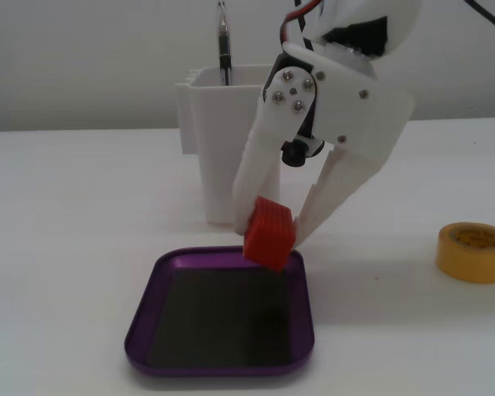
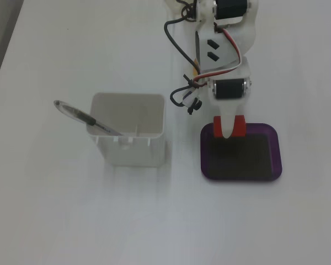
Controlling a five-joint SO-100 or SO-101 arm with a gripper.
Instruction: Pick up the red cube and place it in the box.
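The claw (image 1: 274, 239) grips the red cube (image 1: 269, 233) between its two white fingers, holding it in the air just above the far rim of the box (image 1: 223, 361); from above, the cube (image 2: 237, 126) sits over the box's (image 2: 241, 175) upper edge. The box's dark floor is bare. Beside it on the white worktop (image 2: 71, 221) stands a tall white container (image 2: 129, 130) with a pen (image 2: 85, 117) leaning inside. A yellow tape roll (image 1: 473, 252) lies well apart.

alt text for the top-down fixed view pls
A white robot arm's gripper holds a red cube over the far edge of a purple tray. To the left stands a white container with a pen.
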